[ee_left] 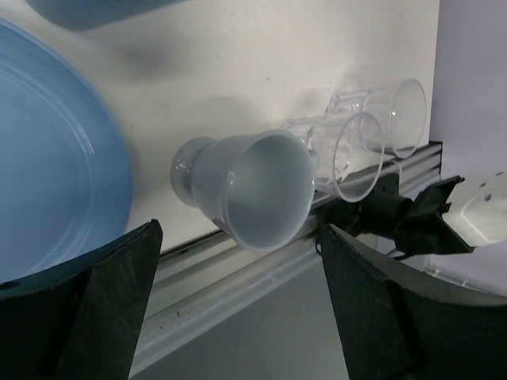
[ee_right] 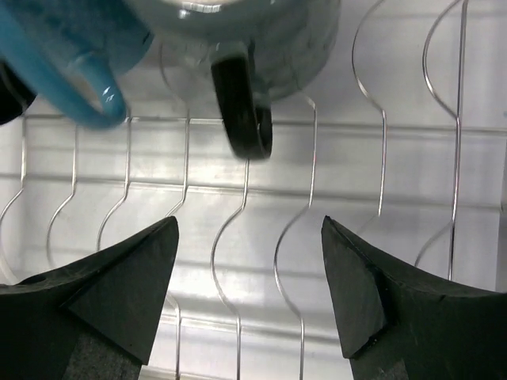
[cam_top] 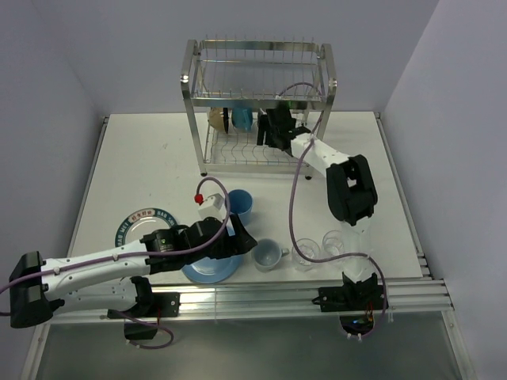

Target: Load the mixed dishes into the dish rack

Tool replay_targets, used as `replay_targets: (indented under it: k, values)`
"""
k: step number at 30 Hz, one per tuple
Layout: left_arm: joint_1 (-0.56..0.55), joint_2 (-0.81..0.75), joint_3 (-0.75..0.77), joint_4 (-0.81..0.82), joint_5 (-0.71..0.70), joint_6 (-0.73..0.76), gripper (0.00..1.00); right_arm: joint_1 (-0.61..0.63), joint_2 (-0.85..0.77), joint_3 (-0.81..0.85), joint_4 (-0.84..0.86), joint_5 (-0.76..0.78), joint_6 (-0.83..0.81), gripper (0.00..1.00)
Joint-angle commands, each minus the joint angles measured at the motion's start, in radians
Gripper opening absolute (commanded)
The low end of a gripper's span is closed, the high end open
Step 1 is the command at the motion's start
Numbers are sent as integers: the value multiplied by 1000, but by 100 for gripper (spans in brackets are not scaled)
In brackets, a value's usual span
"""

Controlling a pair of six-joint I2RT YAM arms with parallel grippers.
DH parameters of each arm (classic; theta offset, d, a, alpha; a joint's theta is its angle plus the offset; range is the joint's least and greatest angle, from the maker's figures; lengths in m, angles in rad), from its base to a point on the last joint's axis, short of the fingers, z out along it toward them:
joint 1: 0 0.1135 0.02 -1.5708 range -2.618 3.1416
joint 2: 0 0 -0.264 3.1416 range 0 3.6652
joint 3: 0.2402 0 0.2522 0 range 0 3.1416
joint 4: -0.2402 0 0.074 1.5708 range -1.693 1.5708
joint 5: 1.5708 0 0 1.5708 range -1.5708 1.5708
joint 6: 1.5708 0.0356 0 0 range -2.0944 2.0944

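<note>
The dish rack (cam_top: 257,103) stands at the back of the table. On its lower tier sit a cream cup (cam_top: 219,120), a bright blue cup (cam_top: 242,119) and the dark mug (ee_right: 261,39), whose black handle points toward my right gripper (ee_right: 249,269). That gripper is open just in front of the mug, over the rack wires. My left gripper (ee_left: 238,309) is open and empty above the blue plate (ee_left: 55,158), facing the pale blue mug (ee_left: 245,190), which stands upright. Beside the mug are two clear glasses (ee_left: 348,150). The blue tumbler (cam_top: 239,204) and the patterned plate (cam_top: 142,222) rest on the table.
The table's front rail (cam_top: 261,297) runs just past the mug and glasses. The right arm (cam_top: 348,186) reaches over the table's right half into the rack's lower tier, under the top shelf (cam_top: 257,59). A purple cable (cam_top: 295,198) hangs from it.
</note>
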Motion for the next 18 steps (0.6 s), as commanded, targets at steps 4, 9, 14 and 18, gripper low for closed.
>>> replay_targets:
  k: [4, 9, 14, 18]
  values:
    - [-69, 45, -11, 74, 8, -76, 87, 17, -215, -183, 88, -30, 115, 80]
    - [-102, 77, -80, 139, 4, -153, 86, 41, -304, -290, 119, -37, 119, 79]
    - [-108, 167, -70, 168, 5, -176, 86, 92, -400, -418, 151, -38, 133, 79]
    - [-108, 230, -41, 185, 4, -178, 86, 117, -481, -510, 176, -37, 145, 79]
